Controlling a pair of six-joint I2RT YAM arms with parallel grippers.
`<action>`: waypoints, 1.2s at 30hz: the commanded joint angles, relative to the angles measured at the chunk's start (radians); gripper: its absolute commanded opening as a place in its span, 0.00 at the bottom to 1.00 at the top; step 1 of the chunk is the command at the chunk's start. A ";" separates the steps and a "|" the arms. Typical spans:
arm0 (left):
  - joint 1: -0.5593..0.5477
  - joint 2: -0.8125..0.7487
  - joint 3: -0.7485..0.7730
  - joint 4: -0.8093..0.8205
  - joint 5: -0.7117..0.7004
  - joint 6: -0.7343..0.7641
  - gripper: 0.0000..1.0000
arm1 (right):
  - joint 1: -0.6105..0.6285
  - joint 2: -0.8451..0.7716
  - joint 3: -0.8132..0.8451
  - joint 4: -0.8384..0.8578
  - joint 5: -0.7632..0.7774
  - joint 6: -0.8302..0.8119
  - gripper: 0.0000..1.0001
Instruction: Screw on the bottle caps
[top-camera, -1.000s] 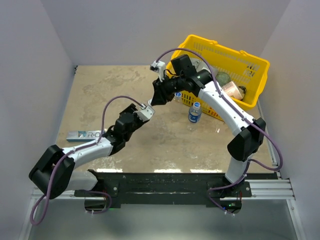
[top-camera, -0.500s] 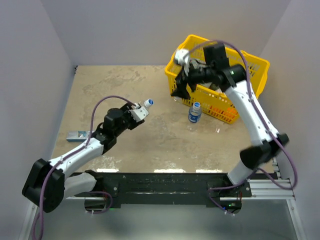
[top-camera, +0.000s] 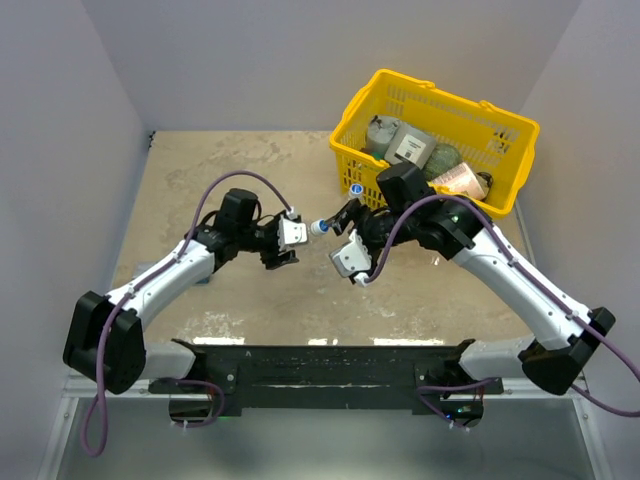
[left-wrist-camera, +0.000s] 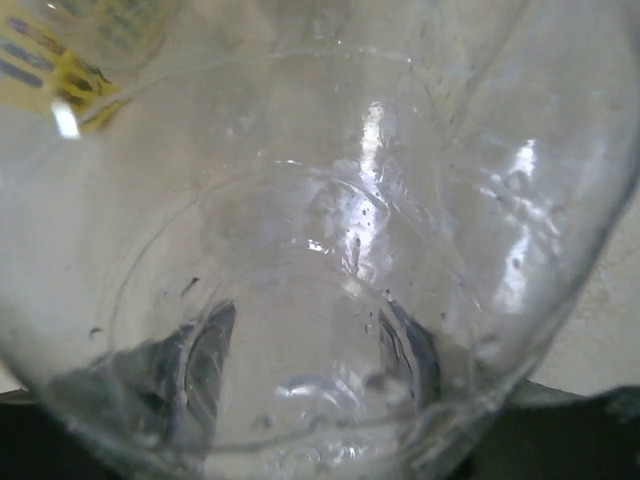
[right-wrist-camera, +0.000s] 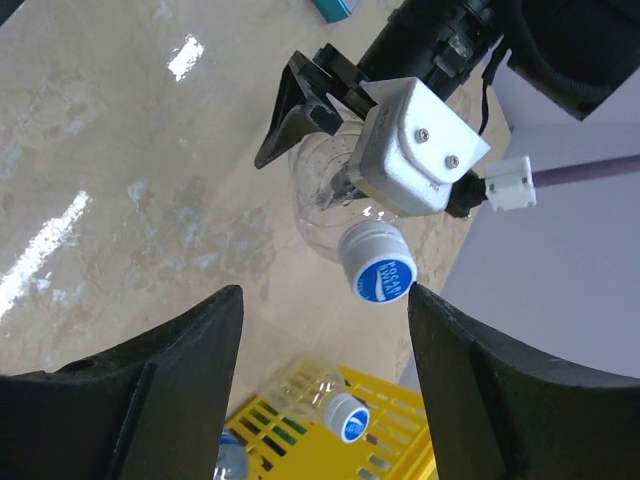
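Observation:
My left gripper (top-camera: 298, 236) is shut on a clear unlabelled bottle (right-wrist-camera: 325, 205) and holds it on its side above the table. The bottle's blue cap (top-camera: 318, 228) sits on its neck and points at my right gripper. In the left wrist view the clear bottle (left-wrist-camera: 330, 250) fills the frame. My right gripper (top-camera: 345, 216) is open and empty, its jaws wide apart just short of the cap (right-wrist-camera: 378, 266). A second capped clear bottle (right-wrist-camera: 318, 395) stands by the basket, its cap also in the top view (top-camera: 357, 188). A blue-labelled bottle (right-wrist-camera: 228, 462) shows at the bottom edge.
A yellow basket (top-camera: 500, 120) at the back right holds grey cans and other items. A blue-and-white flat packet (right-wrist-camera: 335, 8) lies on the table under the left arm. White walls close in the table on three sides.
My right arm has swung out from the basket to the table's middle, facing the left gripper. My left arm has turned the bottle so its cap points right, and moved it towards the right gripper.

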 joint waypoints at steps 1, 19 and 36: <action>-0.018 0.005 0.058 -0.067 0.075 0.073 0.00 | 0.010 0.044 0.095 -0.066 0.018 -0.180 0.68; -0.038 0.022 0.105 -0.130 0.075 0.141 0.00 | 0.045 0.079 0.110 -0.150 0.002 -0.321 0.51; -0.043 0.008 0.093 0.063 -0.053 -0.006 0.00 | 0.043 0.257 0.231 -0.174 0.048 0.027 0.00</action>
